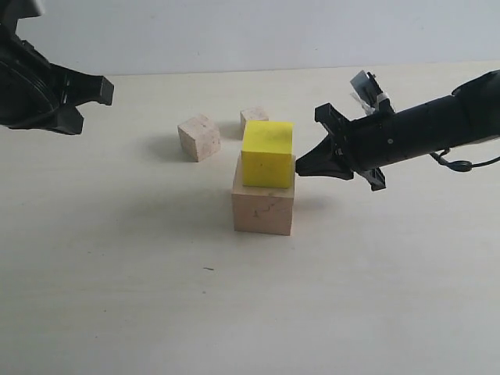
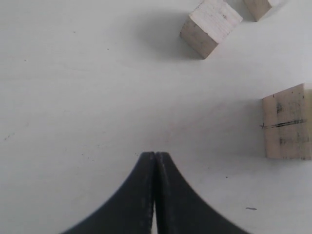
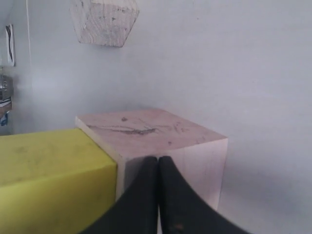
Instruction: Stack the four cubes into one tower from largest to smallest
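Observation:
The yellow cube [image 1: 267, 154] sits on the large pale cube [image 1: 263, 207] in mid-table, leaving part of the cracked top [image 3: 146, 129] bare. My right gripper [image 1: 298, 166] is shut and empty. Its tips [image 3: 158, 160] are at the large cube's upper edge, right beside the yellow cube [image 3: 48, 180]; whether they touch it I cannot tell. A small wooden cube [image 1: 198, 137] and the tiniest cube [image 1: 254, 118] lie on the table behind the stack. My left gripper [image 2: 154, 155] is shut and empty over bare table. It hangs far left [image 1: 105, 90], well away from the small cube [image 2: 211, 27] and large cube [image 2: 286, 127].
The table [image 1: 117, 297] is pale and plain, with a light wall [image 1: 234, 31] behind its far edge. The right arm's black body [image 1: 422, 133] reaches in from the right edge, with a cable at its side.

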